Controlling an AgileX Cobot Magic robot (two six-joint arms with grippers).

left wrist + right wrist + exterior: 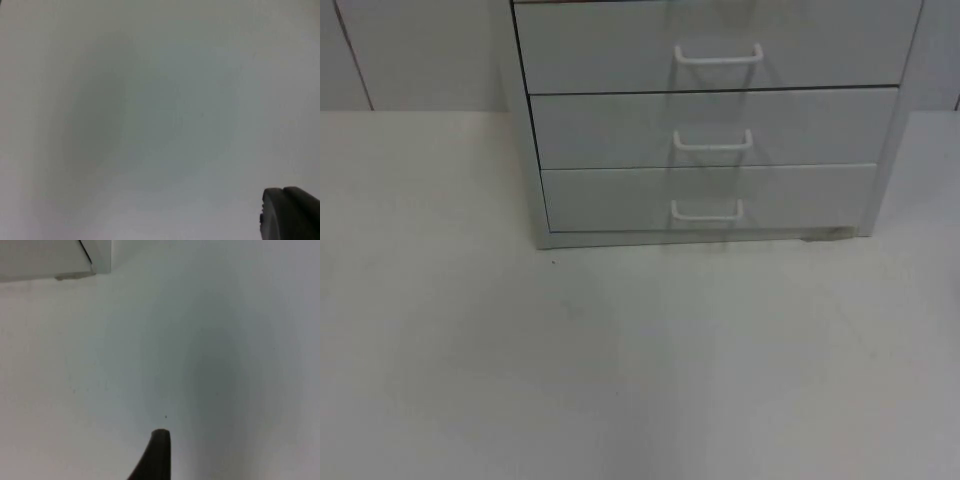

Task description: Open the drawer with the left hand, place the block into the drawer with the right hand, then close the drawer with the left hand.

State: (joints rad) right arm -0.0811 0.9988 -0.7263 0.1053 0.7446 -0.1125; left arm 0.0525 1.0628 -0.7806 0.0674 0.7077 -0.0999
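A grey drawer cabinet (715,128) stands at the back of the white table (620,370). Its three drawers are all shut: the top drawer (610,50), the middle drawer (610,130) and the bottom drawer (610,200). Each carries a white loop handle; the bottom handle (707,211) sits just above the table. A black part of my left gripper (290,215) hangs over bare table. A black tip of my right gripper (157,452) also hangs over bare table, with the cabinet's lower corner (50,257) some way ahead of it.
A small dark strip (830,233) lies at the foot of the cabinet's right front corner, and it is also seen from the right wrist (72,276). A grey partition wall (410,50) rises behind the table.
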